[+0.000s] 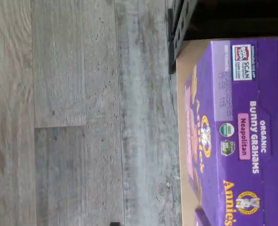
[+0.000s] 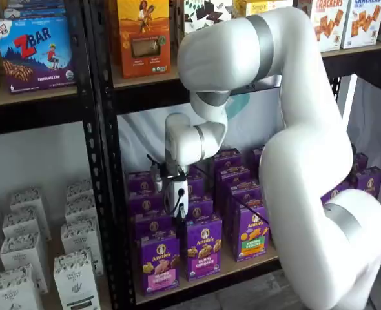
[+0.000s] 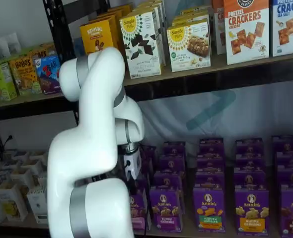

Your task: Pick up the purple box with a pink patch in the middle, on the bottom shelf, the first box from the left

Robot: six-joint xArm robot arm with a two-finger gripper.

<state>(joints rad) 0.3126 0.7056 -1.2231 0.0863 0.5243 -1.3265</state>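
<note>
The gripper, a white body on the end of the glossy white arm, is hanging in the middle left of a shelf view, just above the purple cartons; it is also showing in the lower left of a shelf view, close against the arm. Its black fingers are not showing clearly, but the jaws are standing wide apart and holding nothing.

The purple box is standing upright at the front left of its group, in the lower middle of the frame, its pink band facing out. In the wrist view the purple box is showing a smooth printed cardboard face with a pink label.

It is resting on the bottom shelf, a pale, flat wooden board, tan in the wrist view. The rack post is black steel, punched with holes. The floor is lying in long grey planks with a worn wood grain.
</note>
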